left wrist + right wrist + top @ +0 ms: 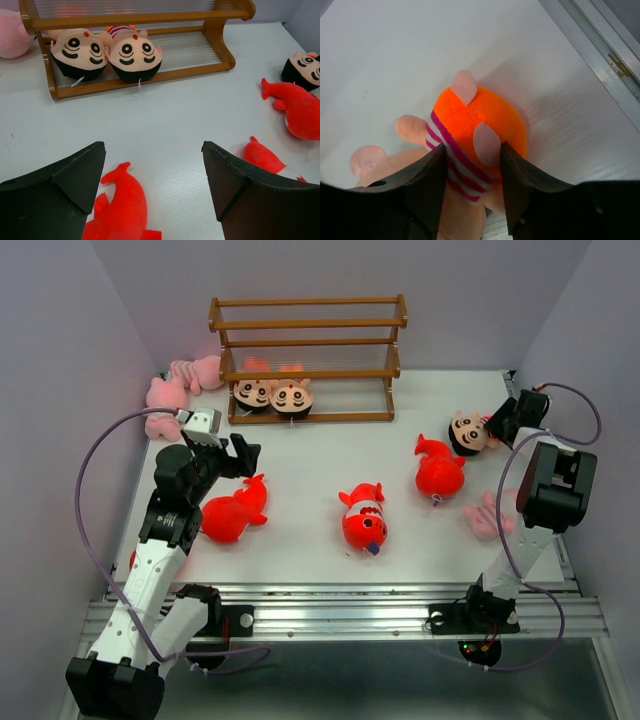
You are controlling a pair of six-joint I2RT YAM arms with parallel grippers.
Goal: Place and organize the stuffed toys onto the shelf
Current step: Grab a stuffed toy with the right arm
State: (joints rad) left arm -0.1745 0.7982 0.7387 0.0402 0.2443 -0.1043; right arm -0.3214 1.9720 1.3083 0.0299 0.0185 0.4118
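Right gripper [472, 150] closing on boy doll [485, 110], head hidden. Left gripper [152, 150] spread above half-cropped red fish [122, 205]. Unreadable tag [140, 88] on shelved doll [135, 52].

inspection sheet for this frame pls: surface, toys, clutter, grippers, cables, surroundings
Surface: white table, bare between the toys.
Shelf: shelf upright at the back; two dolls on the bottom tier, left side; upper tiers look bare.
Loose toys: left fish, middle fish and right fish lie on the table; pink toys left of the shelf; pink toy by the right arm.
Clutter: nothing seen.
Grippers: left gripper has its jaws open above the left fish; right gripper has its jaws closing on the third doll.
Cables: purple cables loop beside each arm, off the toys.
Surroundings: plain walls; metal rail at the near edge.
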